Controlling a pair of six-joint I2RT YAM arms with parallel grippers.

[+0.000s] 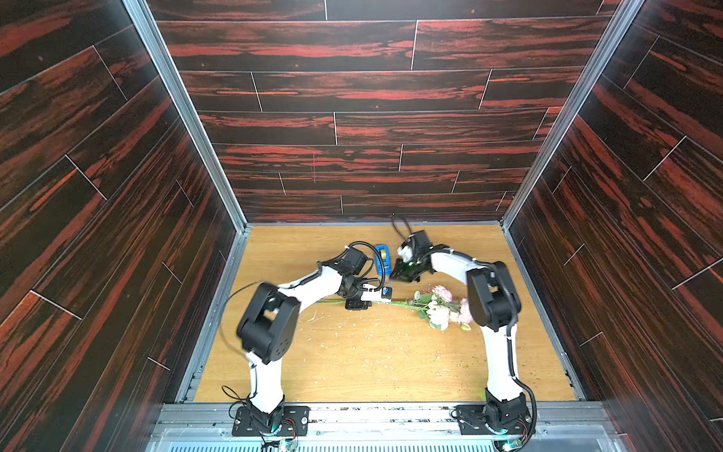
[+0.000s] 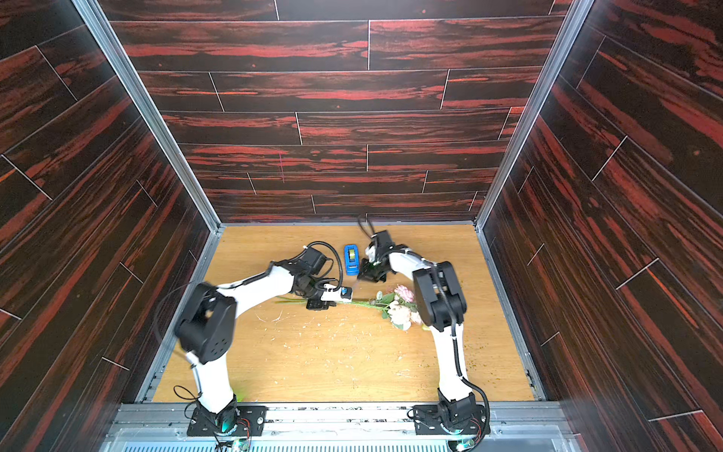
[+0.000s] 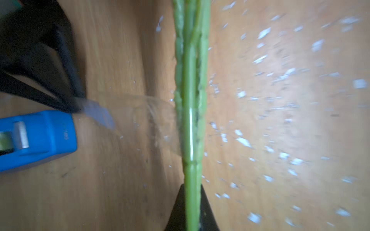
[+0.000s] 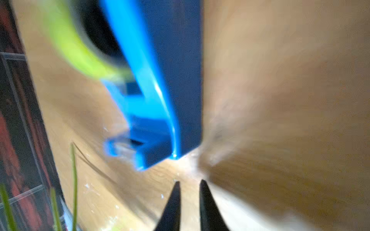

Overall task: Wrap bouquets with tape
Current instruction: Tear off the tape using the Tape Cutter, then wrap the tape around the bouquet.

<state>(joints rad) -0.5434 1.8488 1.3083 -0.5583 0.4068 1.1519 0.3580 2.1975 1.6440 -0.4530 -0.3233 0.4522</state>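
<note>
Two bent arms (image 1: 313,285): left gripper (image 3: 192,190) clamps the bouquet (image 3: 190,80), right gripper (image 4: 189,183) (blurred) seems ajar.

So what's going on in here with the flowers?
A robot is mid-wrap. Its left gripper pinches the bouquet by its stems. A clear tape strip runs from the stems toward the right gripper, whose jaws stand slightly apart beside the blue dispenser.

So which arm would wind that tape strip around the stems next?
Probably the right: the left gripper is clamped on the stems, while the right gripper sits at the tape strip's loose end.
</note>
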